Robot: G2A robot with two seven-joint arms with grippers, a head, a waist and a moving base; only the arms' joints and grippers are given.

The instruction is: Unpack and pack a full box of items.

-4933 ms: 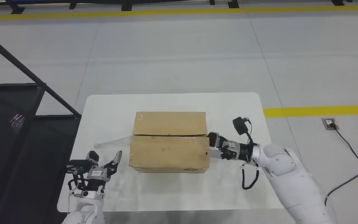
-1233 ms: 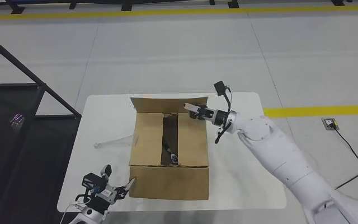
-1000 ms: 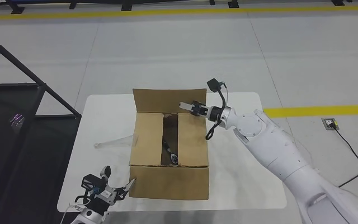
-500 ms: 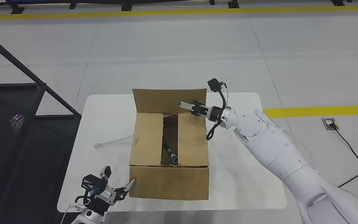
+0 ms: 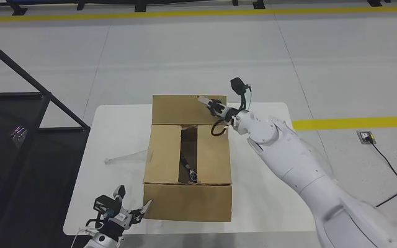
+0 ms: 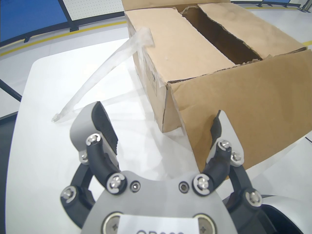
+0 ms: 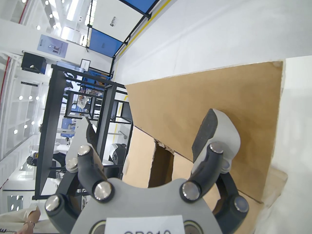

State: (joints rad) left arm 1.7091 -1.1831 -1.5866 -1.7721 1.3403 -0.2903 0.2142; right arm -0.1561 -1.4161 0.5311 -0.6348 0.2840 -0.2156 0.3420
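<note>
White table (image 5: 105, 133) stands on a pale grey floor crossed by a yellow line (image 5: 338, 123), and the cardboard box (image 5: 162, 162) sits near its middle, long axis running left to right. Its far flap (image 5: 180, 110) is raised and leaning back from the opening, while the near flap (image 5: 186, 211) hangs down over the front wall. Both inner flaps lie roughly flat across the top with a ragged dark gap between them. Something dark and slender (image 5: 188, 166) shows in that gap, and it looks like a ratchet wrench. The right gripper (image 5: 209, 105) is at the far flap's right-hand upper corner with its fingers spread wide and nothing clamped between them. In the right wrist view this gripper (image 7: 148, 116) has one pad (image 7: 206, 129) lying against the flap's brown face. The left gripper (image 5: 136, 196) hovers low over the table's near edge, just beside the box's near left corner, fingers likewise parted and holding nothing; the left wrist view shows it (image 6: 158, 109) facing that corner. A strip of clear tape (image 6: 102, 74) trails from the box's left side down onto the table.
</note>
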